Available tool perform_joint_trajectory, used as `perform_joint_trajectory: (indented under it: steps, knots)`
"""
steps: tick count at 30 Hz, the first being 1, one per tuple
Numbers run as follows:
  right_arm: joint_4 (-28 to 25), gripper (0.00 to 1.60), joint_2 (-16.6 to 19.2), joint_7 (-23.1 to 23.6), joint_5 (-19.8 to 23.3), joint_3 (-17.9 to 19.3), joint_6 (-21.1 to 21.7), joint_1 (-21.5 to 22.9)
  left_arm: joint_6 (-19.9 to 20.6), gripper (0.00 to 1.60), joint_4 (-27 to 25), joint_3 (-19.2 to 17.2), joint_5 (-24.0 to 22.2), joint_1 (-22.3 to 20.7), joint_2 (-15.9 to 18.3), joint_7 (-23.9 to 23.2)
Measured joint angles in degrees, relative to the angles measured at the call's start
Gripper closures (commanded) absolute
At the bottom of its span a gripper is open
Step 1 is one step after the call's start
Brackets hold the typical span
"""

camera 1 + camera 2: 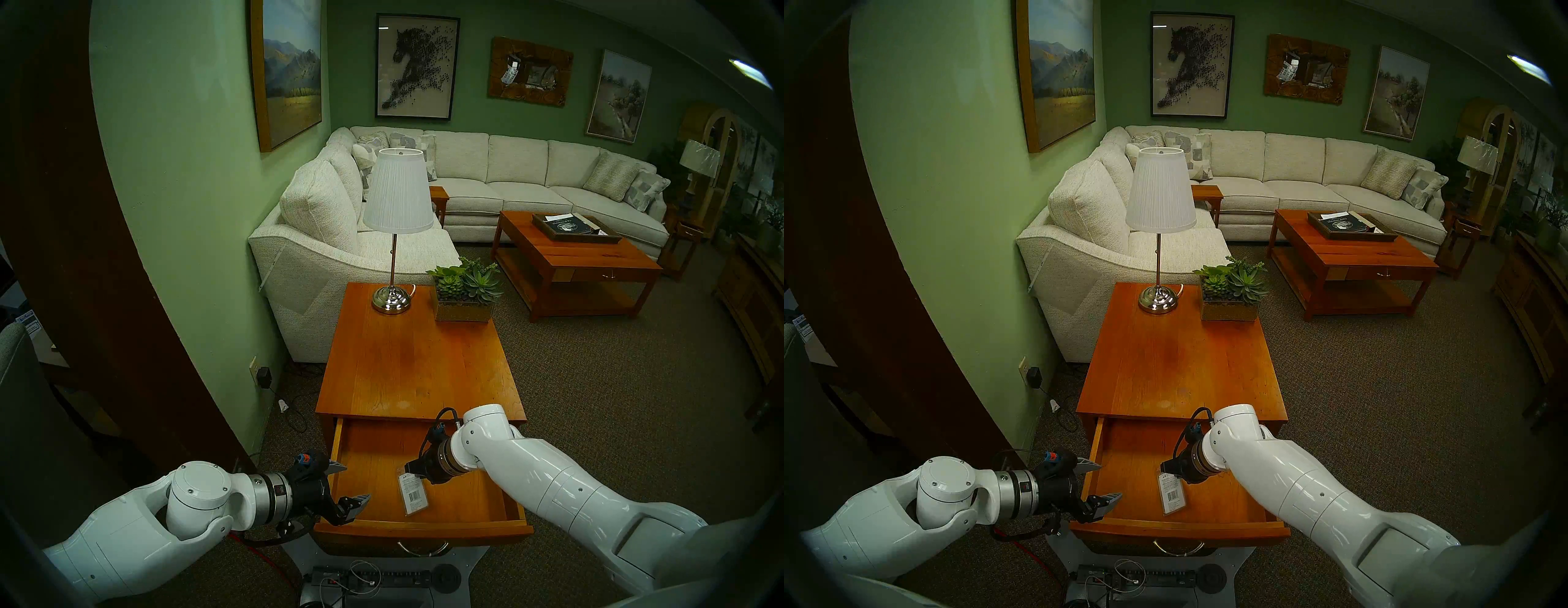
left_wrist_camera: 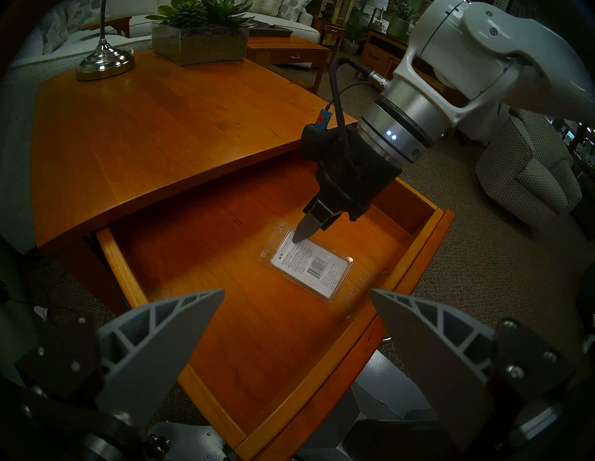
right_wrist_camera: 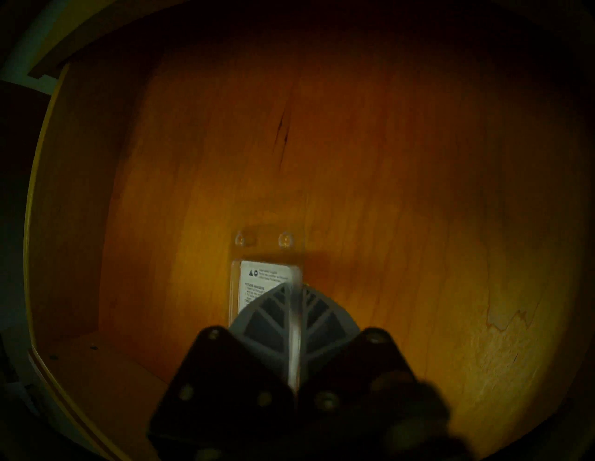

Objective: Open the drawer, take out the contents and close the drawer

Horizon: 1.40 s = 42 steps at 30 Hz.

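Note:
The drawer [image 1: 424, 528] of the lamp table stands pulled out, its metal handle [image 1: 422, 550] at the front. On its floor lies the contents, a clear plastic packet [image 1: 413, 494] [image 1: 1172, 494] [image 2: 310, 268] with a white barcode label. My right gripper [image 1: 407, 469] [image 2: 297, 238] reaches into the drawer from the right, shut on the packet's far end. In the right wrist view a thin clear strip of the packet [image 3: 257, 283] shows between the closed fingers [image 3: 264, 312]. My left gripper [image 1: 350, 484] [image 2: 297, 291] hangs open over the drawer's left wall, empty.
On the table top [image 1: 415, 373] stand a lamp [image 1: 396, 204] and a succulent planter [image 1: 464, 297] at the far end. A white sofa [image 1: 322, 237] lies to the left behind it, a coffee table [image 1: 572, 263] at the far right. A power strip [image 1: 373, 579] sits below the drawer front.

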Motion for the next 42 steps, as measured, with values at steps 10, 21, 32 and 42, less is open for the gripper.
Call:
perform_joint_trajectory:
  steps: [10,21,32,42]
  knots:
    - [-7.0,1.60,4.2,-1.6,2.1,2.4,3.4,-0.9,0.0,0.00,0.0,0.0,0.0,0.0,0.0,0.0]
    - [-14.4,1.60,9.2,-1.4,4.4,7.1,3.9,-0.7,0.0,0.00,0.1,0.0,0.0,0.0,0.0,0.0]
    - [-19.5,1.60,12.7,-1.5,6.8,11.3,3.9,1.1,0.0,0.00,0.1,0.0,0.0,0.0,0.0,0.0]
    - [-11.9,1.60,10.2,-0.8,8.3,16.3,3.9,5.3,0.0,0.00,0.1,0.0,0.0,0.0,0.0,0.0]
